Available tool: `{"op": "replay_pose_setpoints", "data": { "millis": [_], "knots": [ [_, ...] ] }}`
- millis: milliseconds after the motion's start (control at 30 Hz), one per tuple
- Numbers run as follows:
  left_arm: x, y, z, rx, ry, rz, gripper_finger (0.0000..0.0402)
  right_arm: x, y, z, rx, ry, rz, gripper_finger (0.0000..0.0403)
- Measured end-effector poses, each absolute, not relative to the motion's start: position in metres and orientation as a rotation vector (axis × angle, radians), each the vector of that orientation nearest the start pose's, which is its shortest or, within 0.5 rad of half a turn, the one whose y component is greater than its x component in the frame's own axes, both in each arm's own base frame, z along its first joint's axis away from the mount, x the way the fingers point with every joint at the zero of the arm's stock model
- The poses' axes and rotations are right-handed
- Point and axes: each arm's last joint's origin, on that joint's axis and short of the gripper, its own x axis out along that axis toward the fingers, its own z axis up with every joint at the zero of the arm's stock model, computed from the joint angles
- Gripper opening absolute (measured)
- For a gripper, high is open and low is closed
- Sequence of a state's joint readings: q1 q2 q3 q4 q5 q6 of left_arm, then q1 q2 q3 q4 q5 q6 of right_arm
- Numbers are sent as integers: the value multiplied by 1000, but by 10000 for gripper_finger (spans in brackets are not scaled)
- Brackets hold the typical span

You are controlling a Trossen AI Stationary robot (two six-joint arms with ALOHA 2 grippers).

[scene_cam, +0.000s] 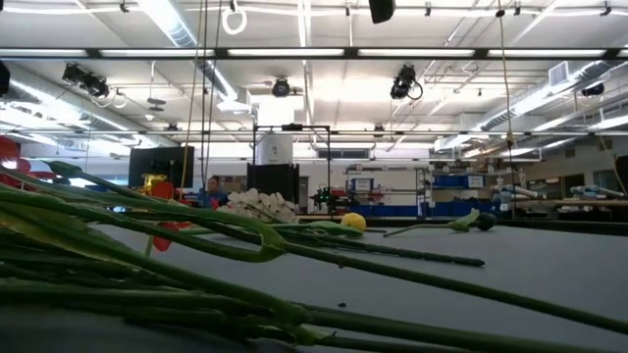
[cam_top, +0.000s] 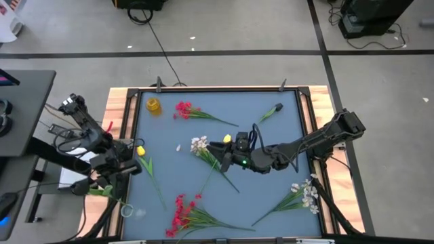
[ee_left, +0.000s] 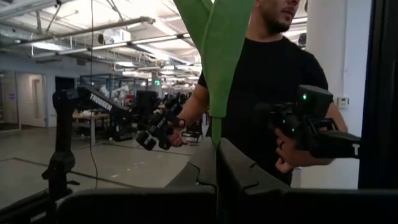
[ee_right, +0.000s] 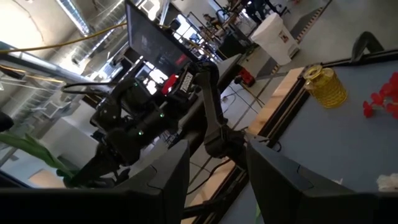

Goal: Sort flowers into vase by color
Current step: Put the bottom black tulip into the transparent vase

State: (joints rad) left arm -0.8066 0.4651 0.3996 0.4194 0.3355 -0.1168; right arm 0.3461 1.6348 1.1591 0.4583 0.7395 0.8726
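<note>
Flowers lie spread on bench (cam_top: 285,139): red (cam_top: 183,110), white (cam_top: 199,144), yellow (cam_top: 141,150). Yellow vase (cam_top: 154,105) far left. Left tool (cam_top: 102,190) pinches green stem (ee_left: 214,74) at left edge. Right tool (cam_top: 227,146) part open, empty, mid-bench. Thin stem could slip and drop off bench.

R gripper (cam_top: 229,150) over white flower (cam_top: 199,144), mid table.

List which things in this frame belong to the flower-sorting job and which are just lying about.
Job:
yellow glass vase
red flowers
white flowers
yellow buds
green stem held in the shut left gripper
open right gripper over the table's middle

Lying about:
cables on the floor
person behind the table
</note>
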Motion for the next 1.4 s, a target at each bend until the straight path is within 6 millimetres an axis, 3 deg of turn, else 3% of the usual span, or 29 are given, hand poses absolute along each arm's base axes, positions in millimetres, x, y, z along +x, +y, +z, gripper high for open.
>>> {"op": "replay_pose_setpoints", "data": {
  "millis": [633, 867, 1167, 1400],
  "knots": [
    [71, -99, 298, -235, -251, -1249, 0, 356, 106, 306, 845, -155, -377, 169],
    [74, -103, 282, -203, -71, -1214, 0, 357, 103, 306, 835, -155, -385, 169],
    [75, -103, 278, -140, -74, -1188, 0, 359, 98, 306, 838, -150, -373, 169],
    [75, -106, 260, -174, -89, -1199, 0, 359, 98, 306, 839, -149, -372, 169]
  ]
}}
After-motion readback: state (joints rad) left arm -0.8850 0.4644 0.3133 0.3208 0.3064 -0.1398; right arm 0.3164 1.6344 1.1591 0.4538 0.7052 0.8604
